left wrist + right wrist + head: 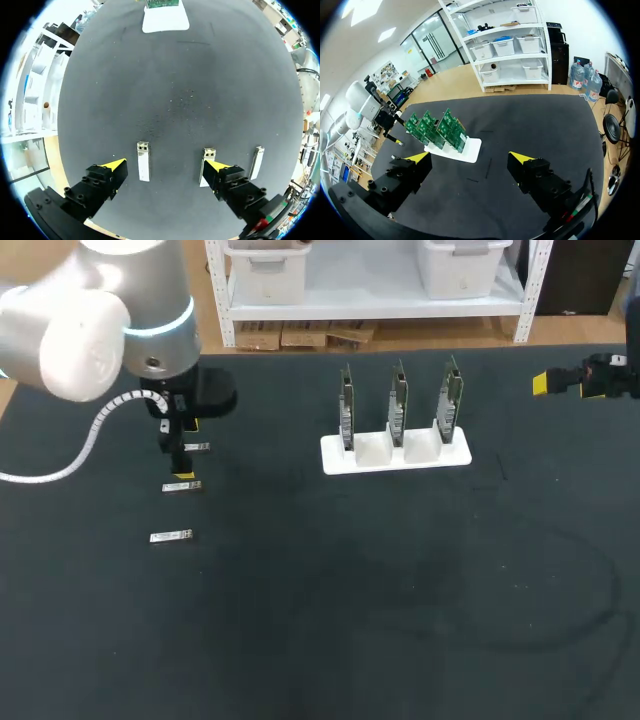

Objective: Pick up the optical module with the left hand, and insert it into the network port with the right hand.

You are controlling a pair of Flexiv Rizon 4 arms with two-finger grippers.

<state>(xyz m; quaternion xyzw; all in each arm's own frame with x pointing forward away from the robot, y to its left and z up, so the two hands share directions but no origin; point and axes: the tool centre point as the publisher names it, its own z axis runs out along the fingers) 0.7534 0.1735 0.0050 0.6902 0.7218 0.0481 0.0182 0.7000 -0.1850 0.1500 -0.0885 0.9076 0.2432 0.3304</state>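
On the dark worktop (350, 620) three modules lie in a row at the left. The near module (171, 536) lies alone, apart from the left jaws. The middle module (182, 485) lies right at the near fingertip (218, 166), and in the left wrist view this tip covers part of it. The far module (196, 447) lies between the two fingers, closer to the far one and touching neither. The left jaws are spread wide and point down over these two modules, pinching nothing.

Farther back and to the right stands a white holder (395, 453) with three green cards (398, 400) upright in it. At the far right edge the right jaws are also spread. They are well apart from the holder, with only bare worktop between the fingers.
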